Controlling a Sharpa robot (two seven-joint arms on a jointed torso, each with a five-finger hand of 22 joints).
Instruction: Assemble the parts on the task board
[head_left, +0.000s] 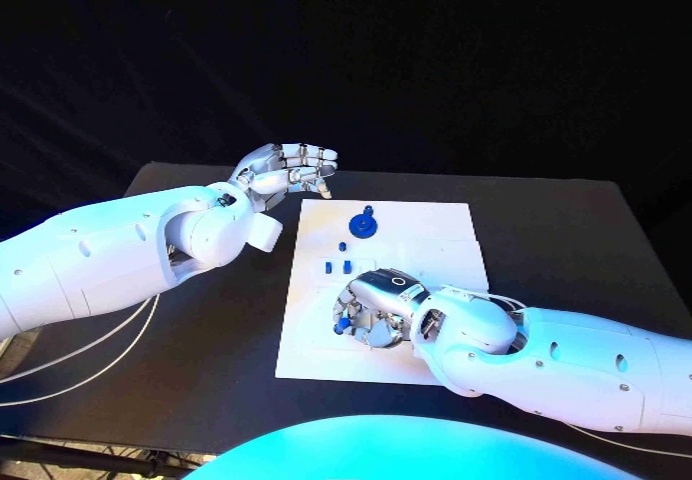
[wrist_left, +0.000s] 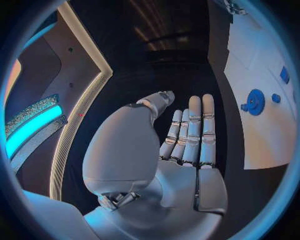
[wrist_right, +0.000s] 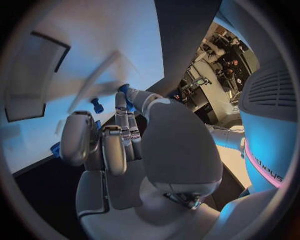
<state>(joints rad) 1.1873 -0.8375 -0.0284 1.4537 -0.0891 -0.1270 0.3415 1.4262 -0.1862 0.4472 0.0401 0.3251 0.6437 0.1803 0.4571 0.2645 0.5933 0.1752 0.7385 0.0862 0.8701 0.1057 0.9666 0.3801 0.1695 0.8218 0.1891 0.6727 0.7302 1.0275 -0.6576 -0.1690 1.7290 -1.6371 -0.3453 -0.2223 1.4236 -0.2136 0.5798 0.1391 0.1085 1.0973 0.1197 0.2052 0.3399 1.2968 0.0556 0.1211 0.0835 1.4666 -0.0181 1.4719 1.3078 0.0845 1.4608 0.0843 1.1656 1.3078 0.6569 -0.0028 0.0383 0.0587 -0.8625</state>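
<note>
no text, label, brand, number or sign can be read on the task board (head_left: 418, 225), on the parts, on either hand or on the tabletop (head_left: 577, 240). in the right wrist view a few dark letters run along a pink band at the circle's rim, but they are bent and cut off and cannot be read.

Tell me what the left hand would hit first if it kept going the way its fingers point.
Judging by the head view, the left hand points across the bare black table, beyond the task board's far edge. The way looks free, though depth is unclear.
</note>
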